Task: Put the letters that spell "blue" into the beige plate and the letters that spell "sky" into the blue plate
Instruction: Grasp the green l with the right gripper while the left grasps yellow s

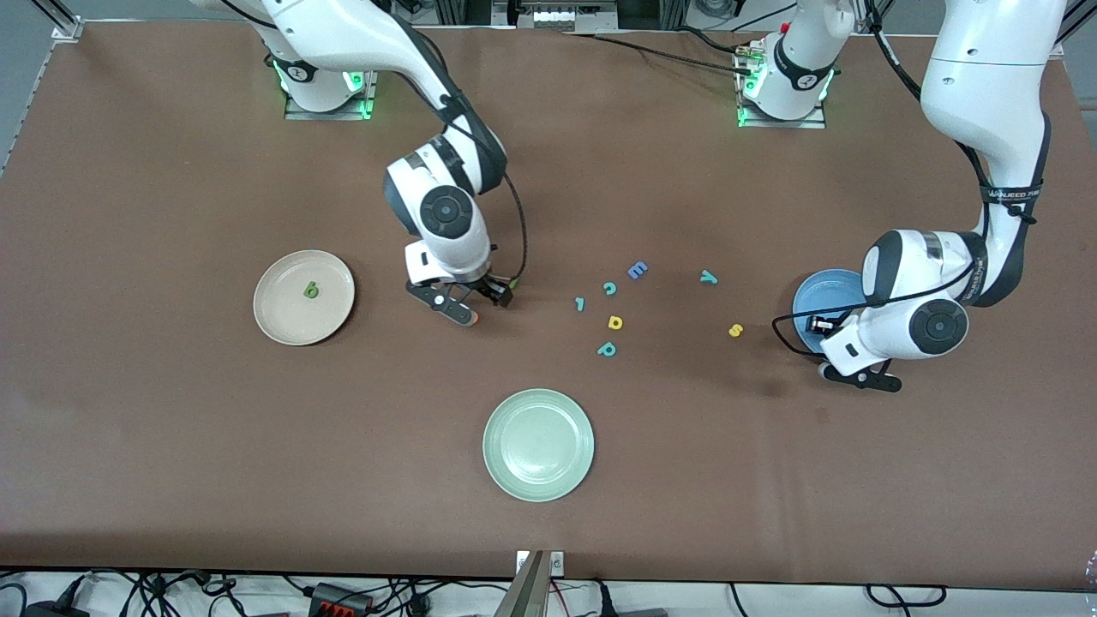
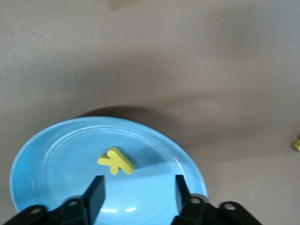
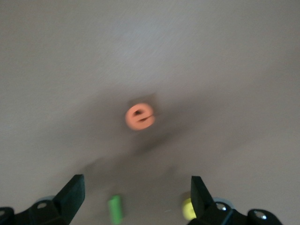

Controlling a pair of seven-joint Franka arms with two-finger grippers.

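The blue plate (image 1: 821,296) lies toward the left arm's end of the table, partly under that arm. My left gripper (image 2: 139,185) hangs open over the blue plate (image 2: 56,164), where the yellow k (image 2: 116,161) lies free. The yellow s (image 1: 735,330) and teal y (image 1: 708,276) lie on the table. The beige plate (image 1: 283,317) holds the dark green b (image 1: 311,290). My right gripper (image 3: 137,185) is open low over the table beside that plate. The orange e (image 3: 139,116), green l (image 3: 115,208) and yellow u (image 3: 187,208) lie loose below it.
A pale green plate (image 1: 538,444) sits nearest the front camera. A blue m (image 1: 637,271), teal c (image 1: 609,289), another small teal letter (image 1: 580,303), a yellow rounded letter (image 1: 614,322) and teal p (image 1: 607,349) are scattered mid-table.
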